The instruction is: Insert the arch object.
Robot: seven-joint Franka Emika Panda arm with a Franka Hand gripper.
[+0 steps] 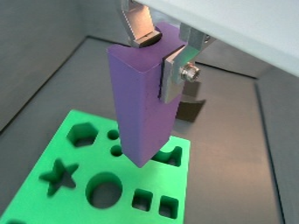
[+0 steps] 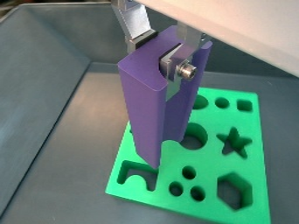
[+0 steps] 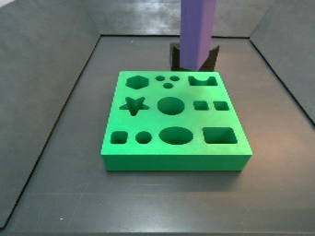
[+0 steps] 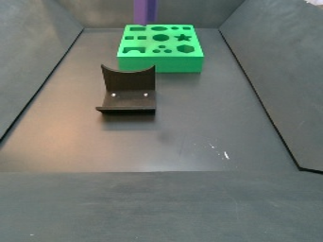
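The claw [image 1: 163,54] is clenched on the upper end of the arch object [image 1: 145,101], its silver fingers [image 1: 177,70] pressing opposite faces of the purple bar in both wrist views. The bar hangs straight down from the claw, long axis close to vertical, and its lower end hovers above the green board [image 1: 47,206] without touching it, as far as these views show. In a wrist view the bar's tip [image 2: 156,156] sits over the board edge that carries the arch-shaped slot [image 2: 139,175], just beside that slot rather than squarely over it.

In a side view the arch object [image 3: 198,32] rises out of the top of the frame, so the claw itself is out of sight there; the bar stands over the far edge of the board [image 3: 172,159], in front of the dark fixture [image 3: 197,53]. Another side view shows the fixture [image 4: 127,92] standing alone on the table [image 4: 190,142], well apart from the board [image 4: 161,44].

The coming move seems to turn on the sideways offset and the twist between tip and slot: a small shift and a turn about the bar's long axis to line them up, then a straight descent along the bar's axis
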